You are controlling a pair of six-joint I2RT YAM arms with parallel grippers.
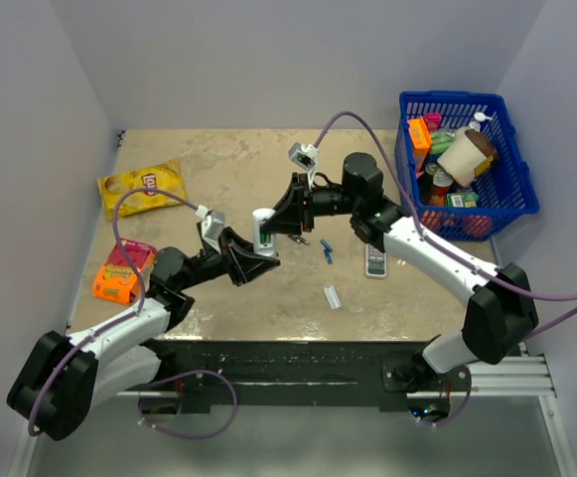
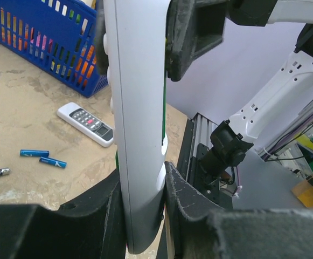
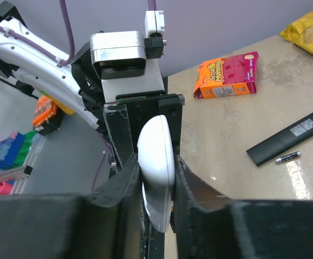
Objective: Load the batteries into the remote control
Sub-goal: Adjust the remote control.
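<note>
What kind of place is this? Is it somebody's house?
Probably not a house; it looks like a robot test bench in a lab. The left arm and right arm are fixed at the table edge, plain walls box it in, and a blue basket holds mixed practice things.

Bright, even light casts soft shadows (glare streaks the table (image 3: 296,183)), and the near jaws look blurred.

The orange-and-pink box (image 3: 227,75) lying on the desk reads "Scrub Mommy". The yellow snack bag (image 1: 142,187) bears a red logo too small to read. The print on the black remote's (image 3: 288,138) white sticker is illegible.
</note>
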